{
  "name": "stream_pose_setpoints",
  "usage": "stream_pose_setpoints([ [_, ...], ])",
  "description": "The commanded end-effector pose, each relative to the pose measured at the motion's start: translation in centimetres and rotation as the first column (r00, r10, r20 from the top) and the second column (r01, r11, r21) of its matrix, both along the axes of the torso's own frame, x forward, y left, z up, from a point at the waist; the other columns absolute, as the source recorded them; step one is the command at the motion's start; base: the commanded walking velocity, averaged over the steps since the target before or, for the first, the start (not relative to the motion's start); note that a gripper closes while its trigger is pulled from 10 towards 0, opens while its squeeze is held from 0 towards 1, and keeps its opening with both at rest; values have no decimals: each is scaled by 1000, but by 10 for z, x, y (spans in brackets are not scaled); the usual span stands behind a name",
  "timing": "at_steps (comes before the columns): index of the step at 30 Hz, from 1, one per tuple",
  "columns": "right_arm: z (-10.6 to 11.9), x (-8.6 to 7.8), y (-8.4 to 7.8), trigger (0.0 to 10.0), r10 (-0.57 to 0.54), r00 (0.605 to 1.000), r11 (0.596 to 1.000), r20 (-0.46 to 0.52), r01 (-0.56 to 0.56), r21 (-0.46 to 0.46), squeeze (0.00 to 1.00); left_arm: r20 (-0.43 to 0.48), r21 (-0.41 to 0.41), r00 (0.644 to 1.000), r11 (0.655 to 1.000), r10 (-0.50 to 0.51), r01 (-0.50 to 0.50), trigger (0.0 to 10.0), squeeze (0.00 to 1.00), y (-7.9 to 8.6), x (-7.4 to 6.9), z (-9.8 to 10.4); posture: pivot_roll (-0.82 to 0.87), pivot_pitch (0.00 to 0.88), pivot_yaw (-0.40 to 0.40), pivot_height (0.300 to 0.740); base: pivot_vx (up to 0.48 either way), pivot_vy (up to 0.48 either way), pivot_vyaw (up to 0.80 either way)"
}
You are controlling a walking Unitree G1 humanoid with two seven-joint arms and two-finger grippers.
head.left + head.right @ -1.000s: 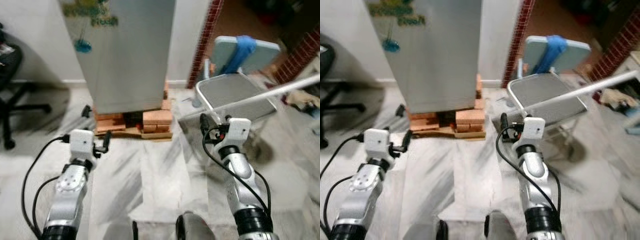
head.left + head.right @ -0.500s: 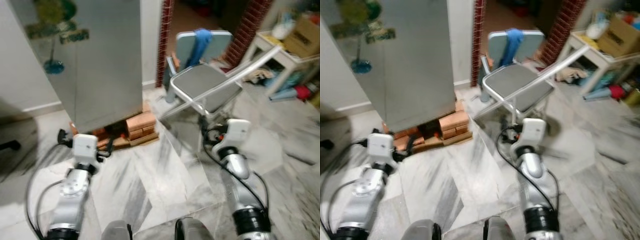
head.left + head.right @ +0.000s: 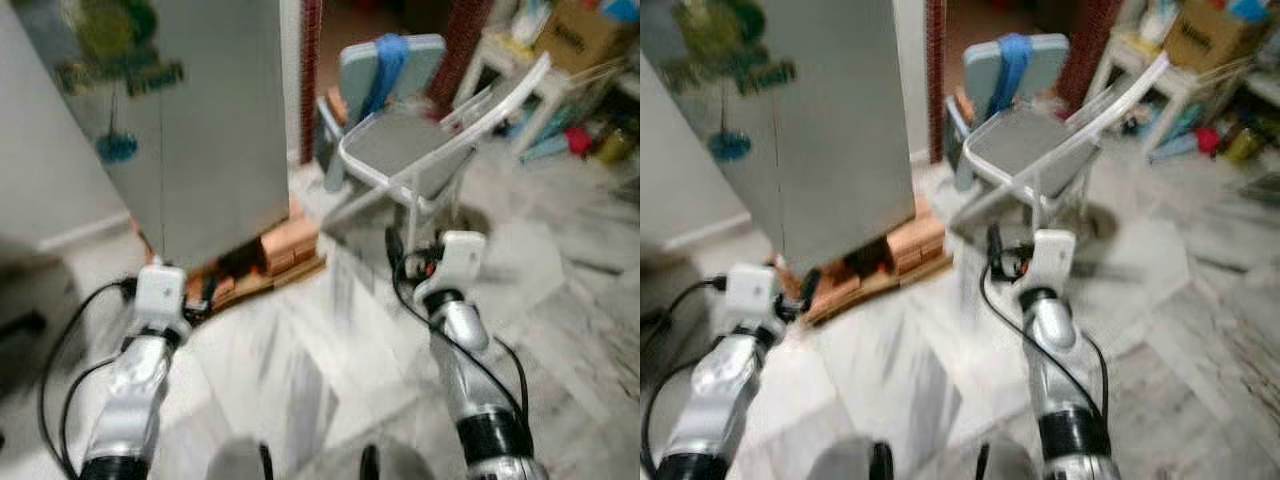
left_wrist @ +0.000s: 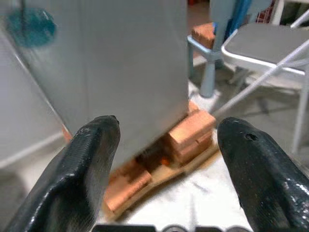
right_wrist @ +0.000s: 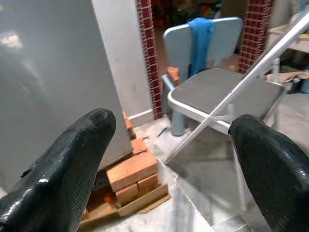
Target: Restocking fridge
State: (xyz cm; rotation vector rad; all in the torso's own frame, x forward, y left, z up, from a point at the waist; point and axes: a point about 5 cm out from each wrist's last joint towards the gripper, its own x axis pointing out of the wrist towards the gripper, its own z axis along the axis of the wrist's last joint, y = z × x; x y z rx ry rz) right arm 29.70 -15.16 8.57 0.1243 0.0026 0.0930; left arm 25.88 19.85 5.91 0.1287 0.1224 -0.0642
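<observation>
Grey-veined marble floor [image 3: 300,370] fills the near ground, blurred as I look down from the head camera. On the far left stands the fridge [image 3: 190,120], its grey door shut, with a few coloured stickers [image 3: 118,75] near the top; it rests on a stack of bricks [image 3: 290,245] over a flat board. To the right of it I see a folding chair [image 3: 410,150] with a grey seat, and just behind that a small pale blue chair [image 3: 390,65] with a blue cloth [image 3: 385,60] draped over its back. Far right there is a white bench [image 3: 520,60] with a cardboard box [image 3: 570,30] on it. My left gripper [image 4: 166,159] is held low near the fridge's base, fingers spread wide with nothing between them. My right gripper [image 5: 169,154] is held out on the right toward the folding chair, fingers likewise well apart and empty. Both arms are raised in front of me, clear of the floor.
</observation>
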Motion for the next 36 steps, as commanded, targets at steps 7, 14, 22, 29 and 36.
stream_pose_setpoints([
  [7,4,-12,-26,10000,-55,998,997,26,57,-55,0,11,4,1000,1000,-6,6,10000,0,0,-6,1,74,88,1,740,0,465,-800],
  [14,6,-39,-45,10000,-46,999,989,20,49,-137,0,-27,2,998,999,54,-54,10000,0,15,-27,-6,63,92,0,740,0,472,-800],
  [22,15,-52,-40,10000,-9,1000,985,-14,6,-175,0,-12,7,998,998,61,-61,10000,0,13,-31,-1,59,93,3,740,0,477,-737],
  [29,17,-56,-29,10000,10,1000,988,-25,-14,-155,0,6,12,997,997,75,-75,10000,0,9,-33,2,62,87,-1,740,0,243,-318],
  [36,4,-56,-30,10000,-40,999,977,-3,38,-210,0,-10,6,991,991,135,-135,10000,0,5,-42,-3,82,103,14,740,0,0,0],
])
